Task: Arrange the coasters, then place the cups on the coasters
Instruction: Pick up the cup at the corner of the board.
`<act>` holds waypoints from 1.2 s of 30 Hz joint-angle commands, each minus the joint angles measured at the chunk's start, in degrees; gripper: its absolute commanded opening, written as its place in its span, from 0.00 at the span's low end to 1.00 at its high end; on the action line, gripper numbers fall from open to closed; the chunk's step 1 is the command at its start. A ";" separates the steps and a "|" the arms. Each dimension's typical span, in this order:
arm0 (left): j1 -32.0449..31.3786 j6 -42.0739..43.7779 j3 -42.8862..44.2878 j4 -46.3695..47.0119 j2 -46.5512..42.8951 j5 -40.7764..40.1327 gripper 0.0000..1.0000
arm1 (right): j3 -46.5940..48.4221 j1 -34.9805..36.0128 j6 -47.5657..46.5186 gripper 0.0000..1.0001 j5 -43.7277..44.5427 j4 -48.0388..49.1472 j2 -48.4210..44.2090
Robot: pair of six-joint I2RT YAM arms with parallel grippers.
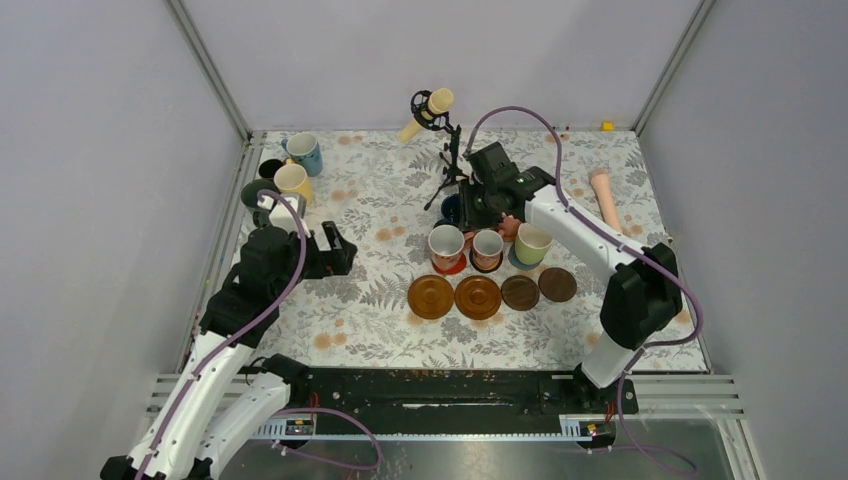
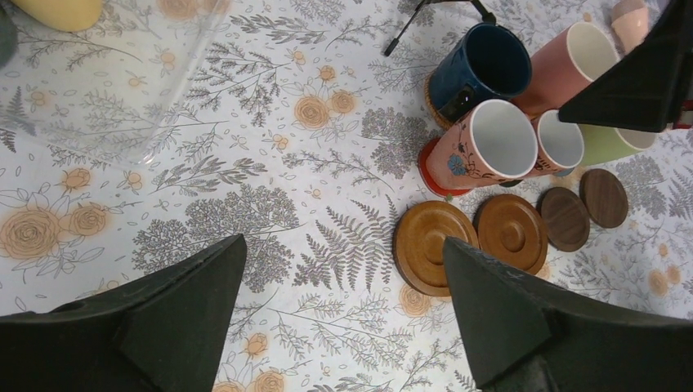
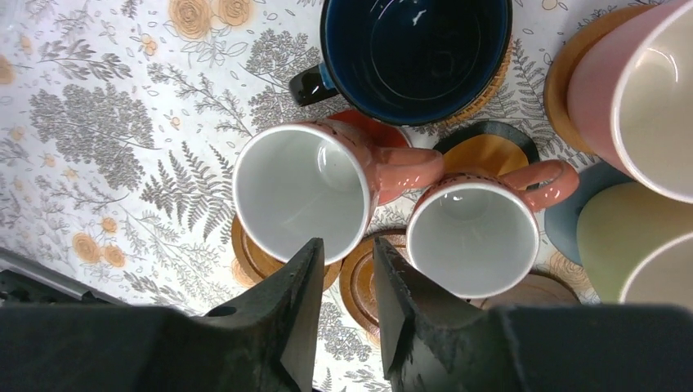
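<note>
**At mid-table: five cups on coasters, four coasters uncovered**

Over the middle of the table (image 1: 380, 170), my right gripper (image 3: 347, 245) is hovering above the cup group. Its jaws are standing a narrow gap apart and gripping nothing.

Beneath it, I am recording five seated cups:
- The navy mug (image 3: 413, 49) is sitting on a cork coaster (image 3: 497, 80).
- The big pink mug (image 3: 298, 192) is sitting on the red coaster (image 3: 372, 124).
- The small pink mug (image 3: 474, 237) is sitting on the orange coaster (image 3: 486, 151).
- The plain pink cup (image 3: 646, 90) is resting on a tan coaster (image 3: 568, 77).
- The green cup (image 3: 637, 245) is resting on the blue coaster (image 3: 564, 220).

On the near side of this group, a row of four wooden coasters (image 1: 478, 296) is lying flat, two mid-brown and two dark. None is carrying a cup.

My left gripper (image 2: 343, 245) is hanging over the patterned cloth just left of that row. Its jaws are spread wide and holding nothing.

At the far-left corner, the blue mug (image 1: 305, 152) and the yellow mug (image 1: 293, 180) are standing well apart from the coasters. Darker cups are standing beside them, partly hidden by my left arm.

A microphone (image 1: 432, 105) is standing behind the right gripper.
</note>
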 commanded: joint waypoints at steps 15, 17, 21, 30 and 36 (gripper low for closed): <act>9.40 -7.57 8.03 1.61 11.67 -9.96 0.90 | -21.23 -0.22 1.13 0.99 -3.02 3.11 -34.83; 12.79 -7.44 10.02 2.91 14.33 -13.20 0.90 | -24.96 -0.27 0.16 0.99 -0.16 5.12 -37.57; 19.80 -5.95 15.52 6.50 21.79 -12.21 0.81 | -29.24 -0.31 0.14 0.99 8.39 5.48 -41.07; 26.22 -7.72 33.19 9.73 45.95 -12.71 0.67 | -31.02 -0.39 -0.70 0.97 3.64 7.12 -42.78; 31.37 -9.99 42.09 9.79 60.55 -8.68 0.57 | -31.04 -0.38 -1.37 0.94 -0.63 7.22 -41.96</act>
